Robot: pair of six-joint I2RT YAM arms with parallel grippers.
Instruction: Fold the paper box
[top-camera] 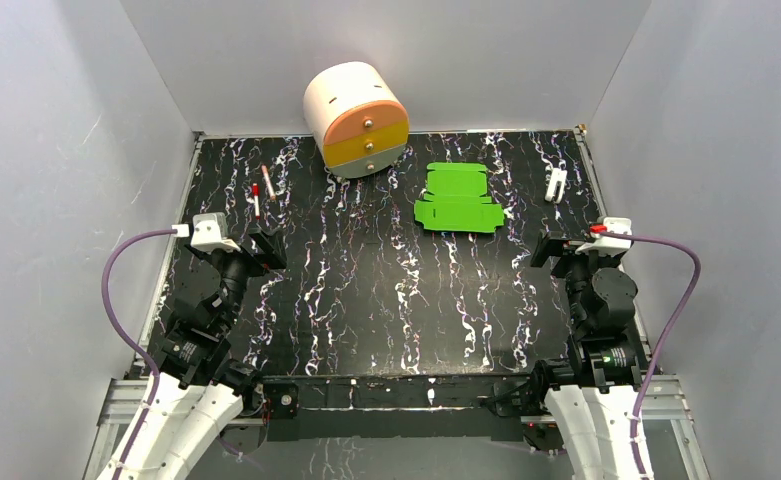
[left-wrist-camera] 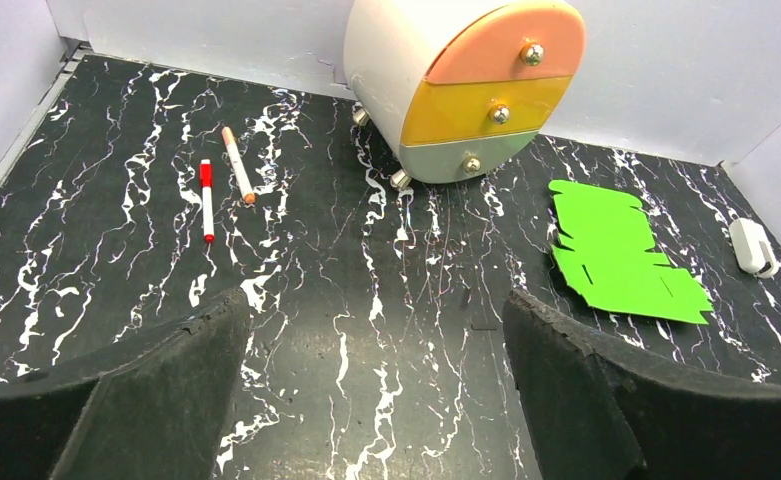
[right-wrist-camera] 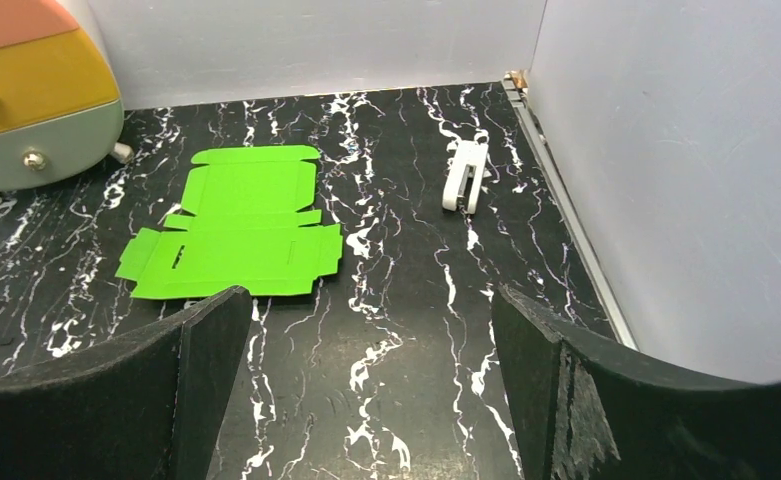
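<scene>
I see the black, white-veined counter (top-camera: 366,300) filling the middle of the top view, grey walls on three sides; at its far edge, upper centre, the cream round drawer unit (top-camera: 356,120) stands with its orange, yellow and grey drawer fronts facing me. The left arm (top-camera: 216,290) is folded at the lower left and the right arm (top-camera: 596,300) at the lower right, both well short of everything on the counter. The left jaws are spread wide and released; in the left wrist view the black pads (left-wrist-camera: 166,400) frame bare counter, gripping and touching nothing. The right jaws are likewise spread wide and released; their pads (right-wrist-camera: 586,390) hold nothing. The paper box (top-camera: 458,200) lies flat and unfolded, flaps out, right of centre in the upper half of the top view; it is near the drawer unit's lower right but apart from it, and sits ahead of the right jaws, to the left in the right wrist view (right-wrist-camera: 241,235). A small white clip-like piece (top-camera: 556,185) lies at the upper right, near the wall. At the upper left lie a red marker (top-camera: 256,200) and, just beside it, a pale pen (top-camera: 268,180), apart from each other.
</scene>
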